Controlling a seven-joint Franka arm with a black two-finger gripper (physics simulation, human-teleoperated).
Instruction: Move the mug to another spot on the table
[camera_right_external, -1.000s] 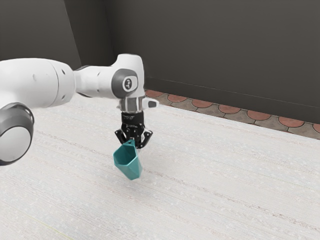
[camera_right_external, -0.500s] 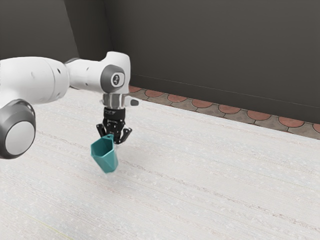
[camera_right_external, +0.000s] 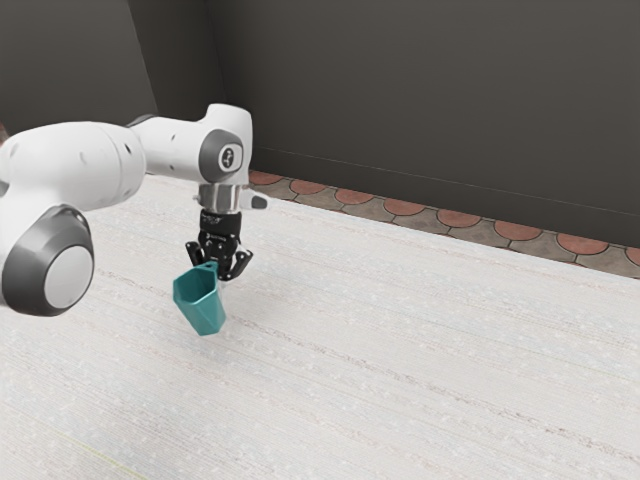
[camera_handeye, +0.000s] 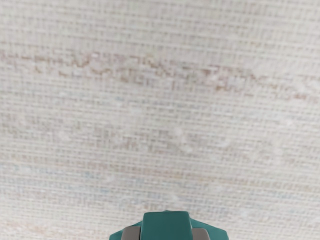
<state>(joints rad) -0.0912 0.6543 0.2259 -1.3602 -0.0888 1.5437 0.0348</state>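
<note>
Pinched the teal mug (camera_right_external: 199, 303) by its handle between both fingers of the black gripper (camera_right_external: 215, 270). Held it tilted, low over the pale table (camera_right_external: 420, 380), toward the exterior view's left. Could not tell whether its bottom touched. Showed its green edge (camera_handeye: 167, 226) just under the hand.

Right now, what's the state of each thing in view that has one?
mug: tilted, hanging from the gripper by its handle; I cannot tell whether its base touches the table.
gripper: pointing down, shut on the mug's handle.
</note>
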